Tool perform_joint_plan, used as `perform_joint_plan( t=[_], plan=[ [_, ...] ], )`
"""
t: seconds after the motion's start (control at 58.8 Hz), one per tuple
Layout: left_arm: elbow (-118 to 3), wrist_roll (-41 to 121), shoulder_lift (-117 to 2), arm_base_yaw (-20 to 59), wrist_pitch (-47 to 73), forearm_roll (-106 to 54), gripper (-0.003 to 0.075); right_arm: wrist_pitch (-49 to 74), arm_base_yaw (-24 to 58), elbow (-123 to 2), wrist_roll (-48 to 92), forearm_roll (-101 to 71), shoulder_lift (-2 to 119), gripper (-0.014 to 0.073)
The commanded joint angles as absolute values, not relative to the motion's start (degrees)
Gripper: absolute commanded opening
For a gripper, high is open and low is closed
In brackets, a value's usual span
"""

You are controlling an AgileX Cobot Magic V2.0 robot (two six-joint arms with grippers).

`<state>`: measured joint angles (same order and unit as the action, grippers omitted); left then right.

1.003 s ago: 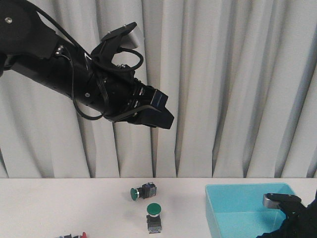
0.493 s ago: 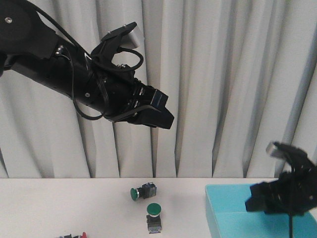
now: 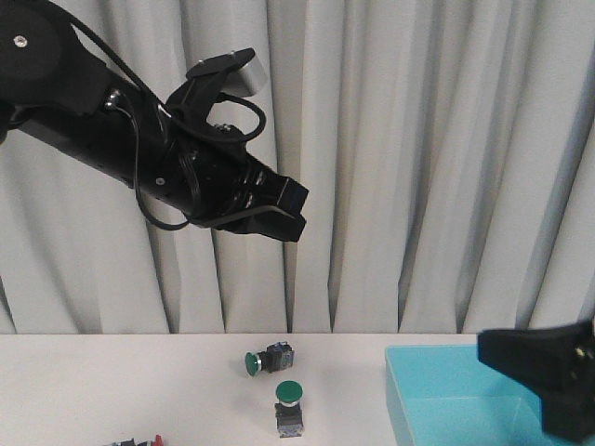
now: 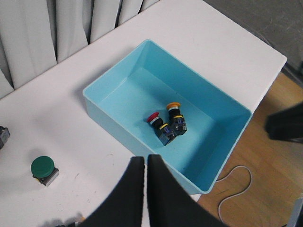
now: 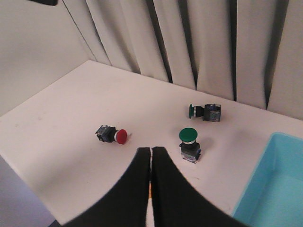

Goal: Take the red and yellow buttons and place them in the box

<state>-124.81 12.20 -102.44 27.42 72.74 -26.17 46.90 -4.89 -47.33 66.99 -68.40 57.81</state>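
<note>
1. A backdrop of pale grey curtains [image 3: 418,167] is seen hanging behind a white bench [image 3: 112,381].
2. The left arm [image 3: 102,121] is held high in front of the curtains, well above the bench. Its end effector [image 4: 140,165] is seen in the left wrist view with the two fingers pressed nearly together, nothing between them.
3. The right arm's end effector [image 5: 151,158] is shown in the right wrist view with its fingers likewise drawn together and empty, above the bench; in the front view it is seen only as a dark shape at the lower right, over the box.
4. The turquoise box [image 4: 113,111] is placed on the right side of the bench, near the bench edge.
5. Inside the box, on its floor, two buttons are found lying side by side, their dark bodies touching: a red-capped button [image 4: 156,120] and a yellow-capped button [image 4: 174,111].
6. Another red button [image 5: 113,135] is seen on its side on the bare bench, well apart from the box.
7. Two green buttons are seen on the bench left of the box: one standing cap-up [image 3: 289,401], the other [image 3: 268,359] lying on its side just behind it.
8. Wooden floor [image 4: 265,189] with a pale cable [image 4: 234,187] is seen beyond the bench edge.
</note>
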Motion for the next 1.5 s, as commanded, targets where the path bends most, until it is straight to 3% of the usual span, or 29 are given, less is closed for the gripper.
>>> perform_joint_plan(
  t=[0.0, 0.425, 0.782, 0.952, 1.241, 1.479],
  plan=[
    [-126.1, 12.3, -99.5, 28.2, 71.9, -27.9, -0.0008, 42.7, -5.2, -44.5, 70.9, -73.0, 51.7, -0.0004],
    [-101.5, 18.1, -86.9, 31.8, 66.7, -26.3, -0.0008, 39.4, -5.2, -40.6, 70.8, -72.9, 37.8, -0.0004],
    [-79.3, 15.4, -70.1, 31.8, 51.6, -22.8, -0.0008, 39.4, -5.2, -40.6, 70.8, -73.0, 36.7, -0.0004],
    [-71.5, 14.1, -63.4, 31.8, 53.6, -22.4, -0.0008, 39.8, -5.2, -40.6, 70.8, -73.0, 36.7, -0.0004],
    [-69.3, 14.1, -59.0, 31.8, 67.3, -21.9, -0.0008, 39.8, -5.2, -40.6, 70.8, -73.0, 36.7, -0.0004],
    [-69.2, 11.0, -58.8, 31.8, 65.6, -18.0, -0.0008, 39.9, -5.2, -40.6, 70.8, -73.0, 36.7, -0.0004]
  ],
)
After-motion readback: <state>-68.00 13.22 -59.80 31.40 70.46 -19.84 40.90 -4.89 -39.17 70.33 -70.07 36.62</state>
